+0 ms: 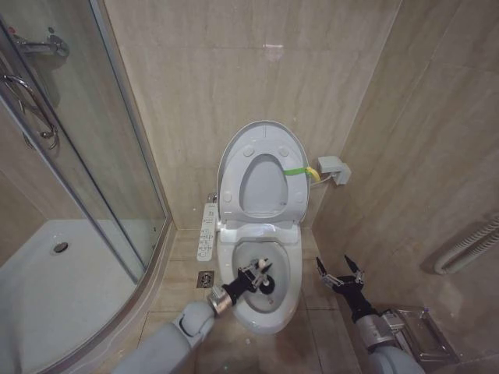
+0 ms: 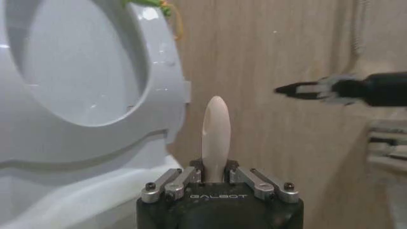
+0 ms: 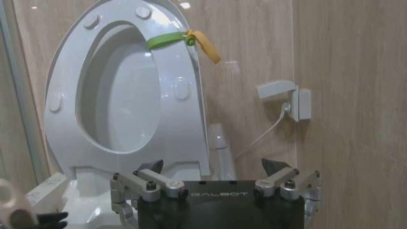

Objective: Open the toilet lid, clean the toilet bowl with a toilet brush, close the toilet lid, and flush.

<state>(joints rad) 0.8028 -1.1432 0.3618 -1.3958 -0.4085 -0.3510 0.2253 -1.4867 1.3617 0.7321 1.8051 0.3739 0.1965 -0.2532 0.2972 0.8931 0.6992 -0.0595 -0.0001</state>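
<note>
The toilet lid stands upright against the back wall with the white seat ring raised in front of it. A green-yellow strap hangs at its right edge. Below, the toilet bowl lies uncovered. My left gripper reaches over the bowl, shut on the toilet brush, whose dark head is down inside. In the left wrist view the brush's white handle sticks out between the fingers. My right gripper hovers open to the right of the bowl, holding nothing. In the right wrist view it faces the lid.
A white button panel runs along the bowl's left side, with a floor drain beside it. The glass shower enclosure fills the left. A wall box with a cable sits right of the lid. A metal rack and a hose are at the right.
</note>
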